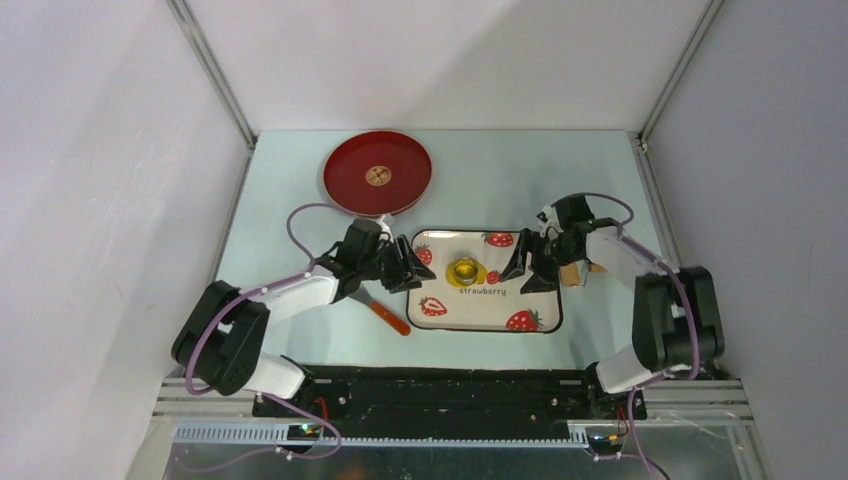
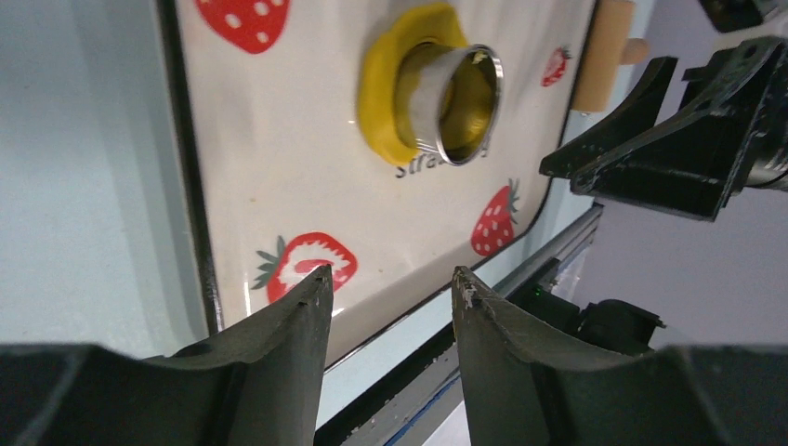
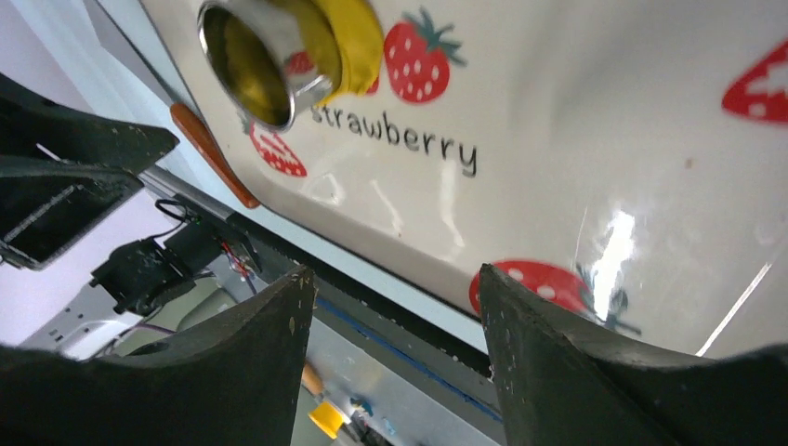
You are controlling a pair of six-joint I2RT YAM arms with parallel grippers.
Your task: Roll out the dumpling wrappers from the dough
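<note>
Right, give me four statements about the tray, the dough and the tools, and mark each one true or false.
1. The metal ring cutter stands on the dough in the strawberry tray. True.
2. The left tool grips the cutter. False: its jaws are apart and it holds nothing.
3. The red plate sits on the table beyond the tray's far left corner. True.
4. The right tool holds the wooden roller. False: that tool is open and empty, and the roller lies by the tray's right edge.
</note>
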